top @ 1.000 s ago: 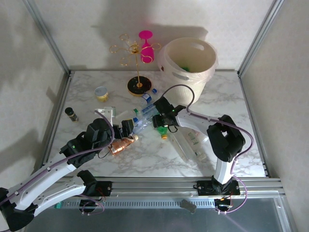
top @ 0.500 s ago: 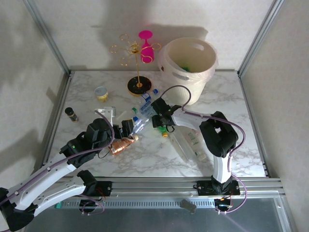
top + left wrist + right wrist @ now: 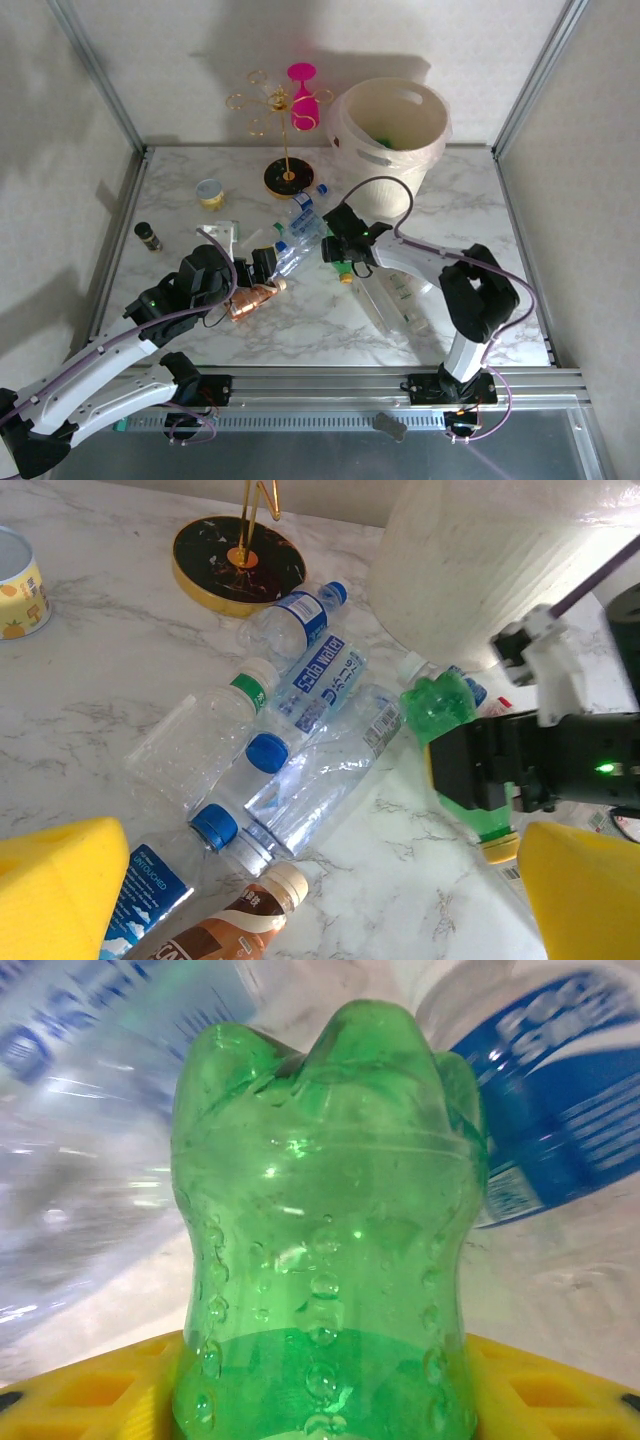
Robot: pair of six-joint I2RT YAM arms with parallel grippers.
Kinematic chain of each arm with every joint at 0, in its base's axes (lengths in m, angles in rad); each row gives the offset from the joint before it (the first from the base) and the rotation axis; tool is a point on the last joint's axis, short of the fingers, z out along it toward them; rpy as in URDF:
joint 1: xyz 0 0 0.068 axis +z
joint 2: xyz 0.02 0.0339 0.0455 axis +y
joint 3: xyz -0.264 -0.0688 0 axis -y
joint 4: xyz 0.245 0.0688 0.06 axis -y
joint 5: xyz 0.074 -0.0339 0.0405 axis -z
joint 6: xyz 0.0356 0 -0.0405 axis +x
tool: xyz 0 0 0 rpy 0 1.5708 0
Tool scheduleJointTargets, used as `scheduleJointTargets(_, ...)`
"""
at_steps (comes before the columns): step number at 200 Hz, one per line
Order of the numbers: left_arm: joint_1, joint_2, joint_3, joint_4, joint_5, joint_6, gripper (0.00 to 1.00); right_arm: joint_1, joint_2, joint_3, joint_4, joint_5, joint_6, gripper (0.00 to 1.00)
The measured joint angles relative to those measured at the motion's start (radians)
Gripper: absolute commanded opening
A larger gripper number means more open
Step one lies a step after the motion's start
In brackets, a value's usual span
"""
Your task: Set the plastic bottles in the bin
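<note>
Nearest the bases, seeing left gripper (image 3: 262, 266) with jaws spread wide, nothing between them, poised by a copper-brown ribbed plastic bottle (image 3: 250, 300) lying flat.

Just past it, counting a heap of clear crushed plastic bottles (image 3: 300, 740) with blue and green caps, touching one another on the marble-pattern table (image 3: 470, 215). To the right, more clear labelled bottles (image 3: 395, 295) lying flat beside the right arm.

Mid-table, finding right gripper (image 3: 338, 258) pinching a green dimpled plastic bottle (image 3: 325, 1210) across its body, yellow pads tight on both sides. Yellow cap, droplets on the wall, not crushed, lobed base pointing away from the wrist. Cannot tell if lifted clear of the table.

At the far edge, large round cream translucent bin (image 3: 390, 125), near the held bottle and beyond it, with something green (image 3: 383, 141) already inside.

Judging progress as early: at least one item binned, one in hand, most bottles left on the table.
</note>
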Motion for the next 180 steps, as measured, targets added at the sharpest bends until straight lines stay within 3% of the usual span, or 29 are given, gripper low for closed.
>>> scheduleJointTargets(87,0.001,-0.01,0.138,0.037,0.07,0.0,0.98,0.02,-0.388,-0.142,0.075,-0.088,-0.067,0.56)
scheduleJointTargets(123,0.001,0.054,0.171,0.082,0.095,0.0,0.97,0.022,-0.522,-0.145,0.11,-0.113,-0.133,0.56)
scheduleJointTargets(180,0.003,0.202,0.251,0.119,0.167,0.004,0.96,0.021,-0.55,0.011,0.072,-0.035,-0.218,0.55)
